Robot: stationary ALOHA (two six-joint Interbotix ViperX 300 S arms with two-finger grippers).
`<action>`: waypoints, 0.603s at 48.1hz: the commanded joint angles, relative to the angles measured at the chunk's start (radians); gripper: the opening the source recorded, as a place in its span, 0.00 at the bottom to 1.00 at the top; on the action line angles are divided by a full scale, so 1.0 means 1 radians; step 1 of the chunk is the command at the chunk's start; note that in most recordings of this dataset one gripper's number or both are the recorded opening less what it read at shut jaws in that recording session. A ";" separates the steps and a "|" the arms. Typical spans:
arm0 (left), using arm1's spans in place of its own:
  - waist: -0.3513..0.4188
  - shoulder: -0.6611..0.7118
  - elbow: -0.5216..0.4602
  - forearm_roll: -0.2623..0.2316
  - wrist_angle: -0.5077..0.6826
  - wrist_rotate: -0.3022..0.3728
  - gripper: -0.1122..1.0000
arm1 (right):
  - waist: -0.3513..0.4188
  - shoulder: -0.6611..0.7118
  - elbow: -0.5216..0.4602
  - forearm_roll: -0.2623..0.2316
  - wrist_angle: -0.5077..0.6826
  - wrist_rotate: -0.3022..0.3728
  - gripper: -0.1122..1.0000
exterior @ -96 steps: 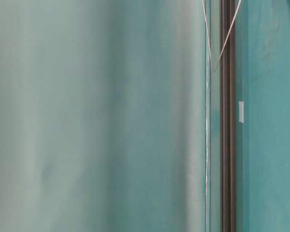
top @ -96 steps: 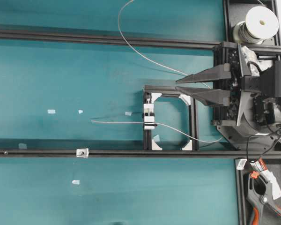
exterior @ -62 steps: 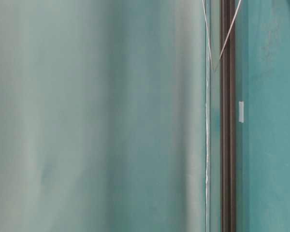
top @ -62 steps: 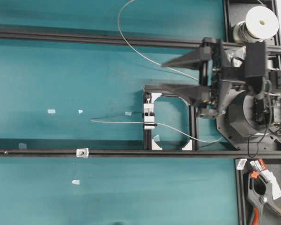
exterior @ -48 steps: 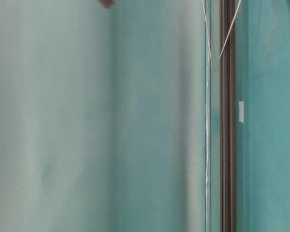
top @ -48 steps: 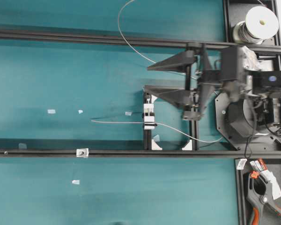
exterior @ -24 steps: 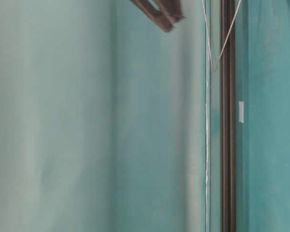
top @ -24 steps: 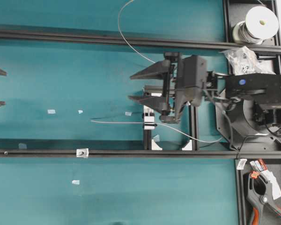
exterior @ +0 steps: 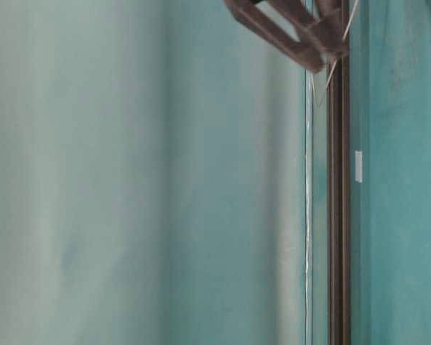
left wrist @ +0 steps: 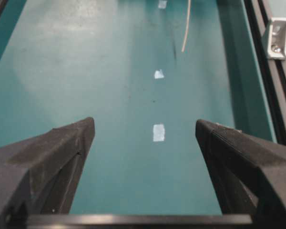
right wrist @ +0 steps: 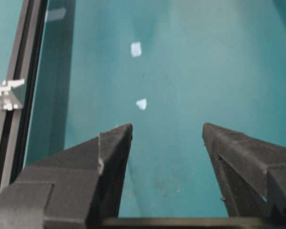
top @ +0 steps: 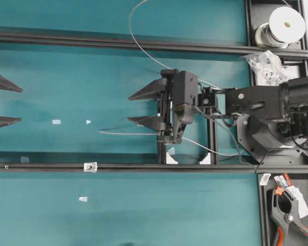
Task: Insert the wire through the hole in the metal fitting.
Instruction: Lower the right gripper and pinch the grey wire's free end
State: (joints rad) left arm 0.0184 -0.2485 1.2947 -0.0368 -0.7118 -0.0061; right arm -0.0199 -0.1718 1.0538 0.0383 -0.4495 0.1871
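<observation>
The wire [top: 134,47] curves down from the spool and passes under my right arm. Its free straight end [top: 118,132] lies on the teal mat, pointing left; the left wrist view shows the wire tip [left wrist: 185,29] far ahead. The metal fitting [top: 90,166] sits on the lower black rail, at the right in the left wrist view [left wrist: 278,31] and at the left in the right wrist view [right wrist: 7,93]. My right gripper [top: 129,108] hovers open just above the wire's free end, empty [right wrist: 167,126]. My left gripper [top: 20,105] stands open and empty at the left edge [left wrist: 144,121].
A wire spool [top: 286,23], a bag of small parts [top: 267,64] and an orange-handled clamp [top: 287,215] lie at the right. A square black frame [top: 211,148] sits under my right arm. Two long rails [top: 92,41] cross the mat. White tape scraps [top: 56,122] dot it.
My right gripper has swept left from beside the spool over the square frame, covering the white-and-black block. My left gripper has come in from the left edge. Both opened wider.
</observation>
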 commanded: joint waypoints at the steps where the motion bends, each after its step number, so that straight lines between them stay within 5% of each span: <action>1: -0.008 0.032 -0.018 -0.002 -0.046 -0.002 0.79 | 0.009 0.002 -0.017 -0.002 -0.005 0.005 0.74; 29: -0.009 0.067 -0.029 -0.002 -0.084 -0.002 0.79 | 0.043 0.097 -0.044 -0.002 0.000 0.057 0.74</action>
State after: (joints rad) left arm 0.0123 -0.1749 1.2793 -0.0368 -0.7869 -0.0061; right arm 0.0153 -0.0782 1.0339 0.0383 -0.4464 0.2408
